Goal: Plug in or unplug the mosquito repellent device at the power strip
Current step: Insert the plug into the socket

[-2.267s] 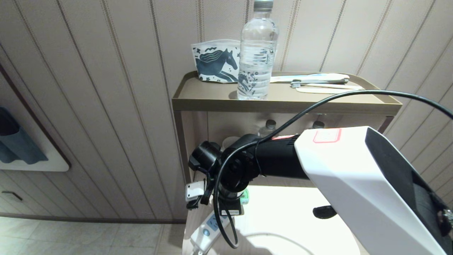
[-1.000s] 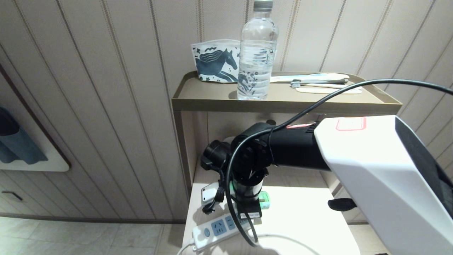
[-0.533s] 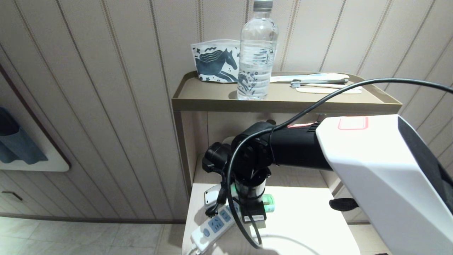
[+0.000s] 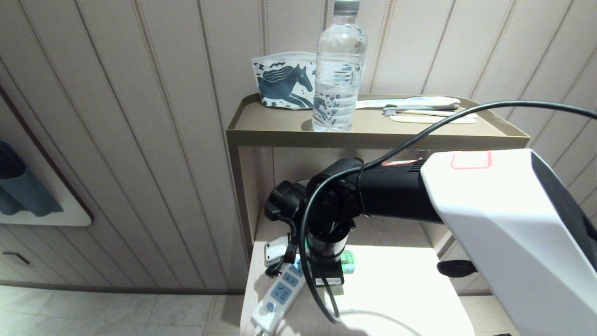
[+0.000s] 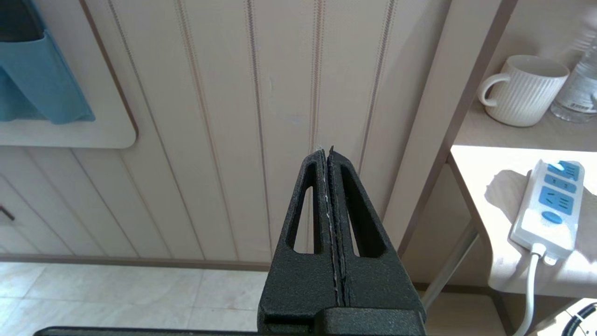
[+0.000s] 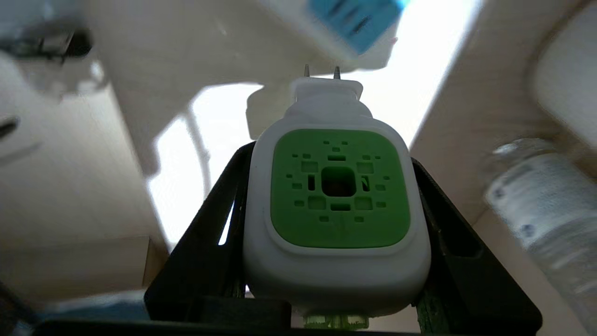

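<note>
While its prongs point outward, the mosquito repellent device (image 6: 338, 210) sits clamped between the right jaws.

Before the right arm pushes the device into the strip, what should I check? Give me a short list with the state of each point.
1. Grip: right gripper clamps the device on both sides. Ok.
2. Prongs: both stick out in front of the device and look straight. Ok.
3. Prongs seated: they are short of the strip, not yet in a socket. Not ok.
4. Alignment with a socket: the strip's blue panel is blurred in the right wrist view. Cannot tell.
5. Strip position: it lies at an angle near the table edge. Not ok.
6. Left gripper: shut, beside the table, away from the work. Ok.
</note>
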